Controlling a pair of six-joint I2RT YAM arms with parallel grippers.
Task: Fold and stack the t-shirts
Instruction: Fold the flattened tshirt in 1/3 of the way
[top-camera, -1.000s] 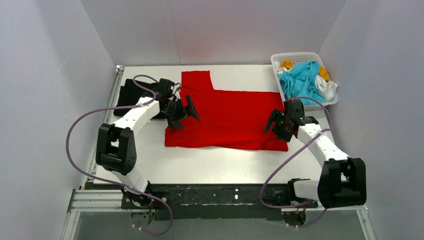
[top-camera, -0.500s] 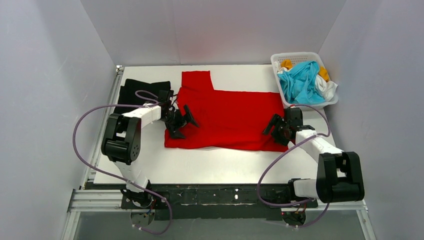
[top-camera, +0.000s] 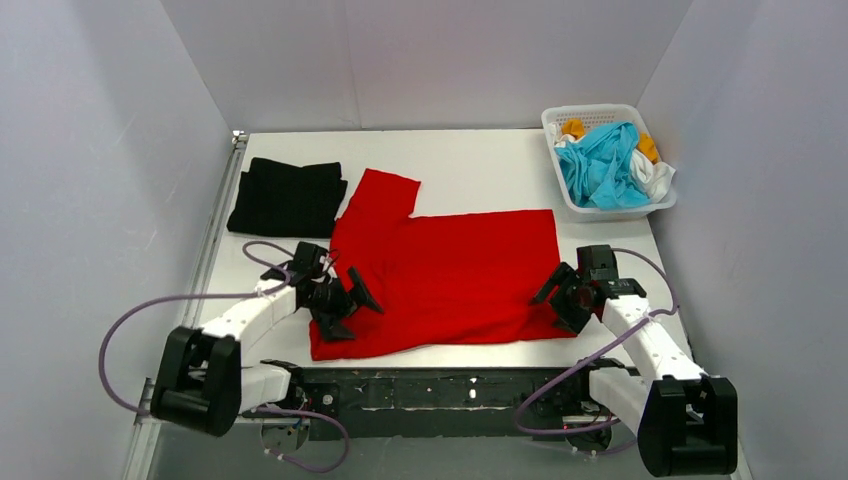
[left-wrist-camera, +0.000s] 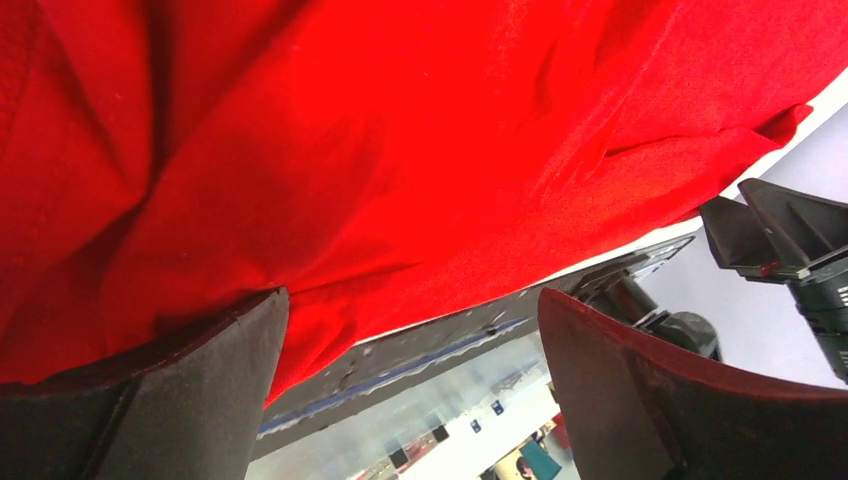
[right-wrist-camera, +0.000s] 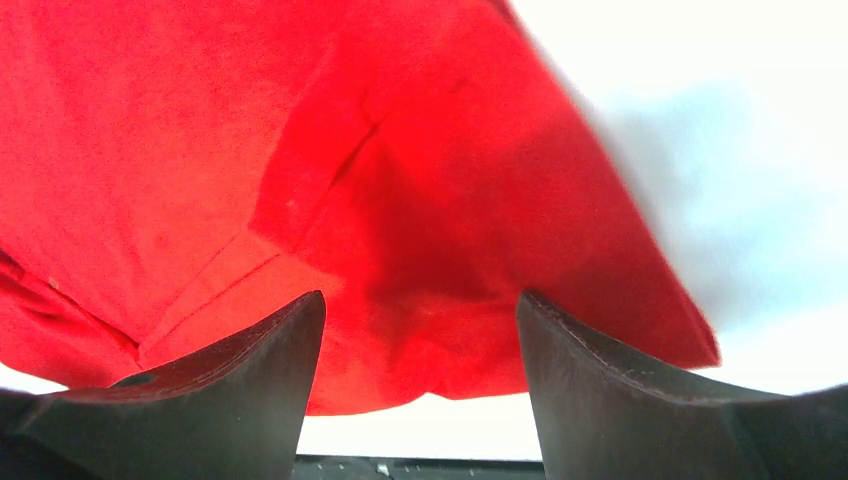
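Lying spread over the near half of the table (top-camera: 480, 150), the red t-shirt (top-camera: 450, 265) is shown flat and folded in half lengthwise. Its long axis is set left to right, slightly skewed to the near edge, with one sleeve pointed toward the far left. The shoulders are judged to be at the left end and the hem at the right. A black t-shirt (top-camera: 288, 195) is seen folded at the far left, just beside that sleeve, so one garment is counted as done. Cyan (top-camera: 600, 165), white (top-camera: 655, 178) and orange-yellow (top-camera: 573, 128) t-shirts are heaped in the basket (top-camera: 598, 110) at the far right. The left fingers (left-wrist-camera: 180, 400) are held spread apart at the near-left corner of the red cloth and the right fingers (right-wrist-camera: 220, 390) likewise at the near-right corner; nothing is clamped.
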